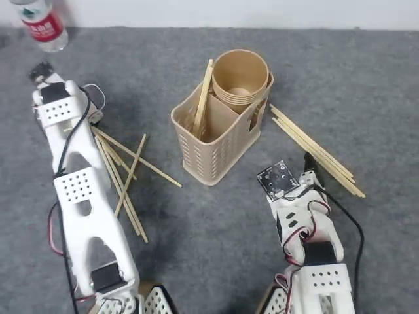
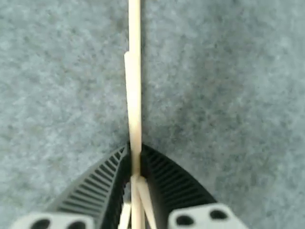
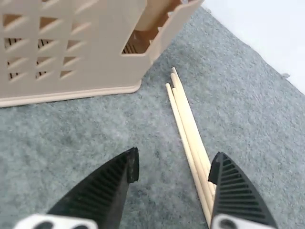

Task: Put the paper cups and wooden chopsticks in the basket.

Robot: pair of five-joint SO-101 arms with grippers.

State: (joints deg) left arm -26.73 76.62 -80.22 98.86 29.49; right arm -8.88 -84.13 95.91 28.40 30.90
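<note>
Soft, even light; faint shadow beside basket [image 1: 216,154]

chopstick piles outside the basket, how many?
2. One scattered pile by the left gripper, which is shut on a chopstick; one tidy bundle on the basket's other side, ahead of the open right gripper. The left arm may hide more.

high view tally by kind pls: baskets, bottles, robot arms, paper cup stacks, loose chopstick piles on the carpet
basket: 1
bottle: 1
robot arms: 2
paper cup stack: 1
loose chopstick piles: 2
total: 7
</note>
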